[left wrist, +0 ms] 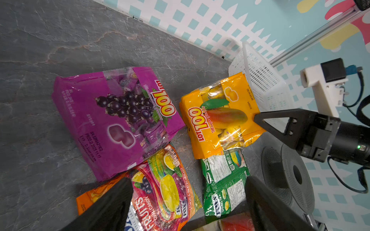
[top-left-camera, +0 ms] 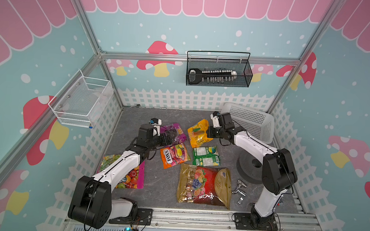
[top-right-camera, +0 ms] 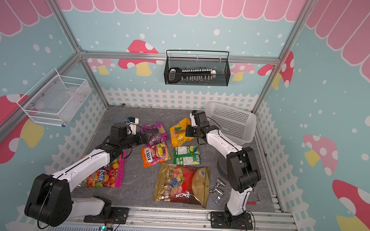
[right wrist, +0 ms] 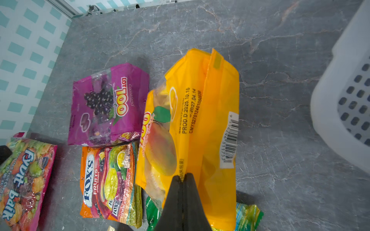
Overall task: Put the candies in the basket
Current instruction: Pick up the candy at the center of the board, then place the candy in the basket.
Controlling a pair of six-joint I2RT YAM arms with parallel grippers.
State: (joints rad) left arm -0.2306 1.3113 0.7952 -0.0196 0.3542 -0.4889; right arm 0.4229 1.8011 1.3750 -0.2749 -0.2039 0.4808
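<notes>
Yellow-orange bag [right wrist: 210, 130] has its seam swallowed by the clamped right gripper [right wrist: 182, 177].

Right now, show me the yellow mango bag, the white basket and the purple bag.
yellow mango bag [right wrist: 192, 112]: right wrist view, printed back panel.
white basket [top-left-camera: 251, 121]: a top view, perforated face.
purple bag [left wrist: 124, 108]: left wrist view, grape picture.

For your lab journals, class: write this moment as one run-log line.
right gripper: shut on glossy yellow-orange plastic candy bag | left gripper: open, empty | white perforated plastic basket: empty
</notes>
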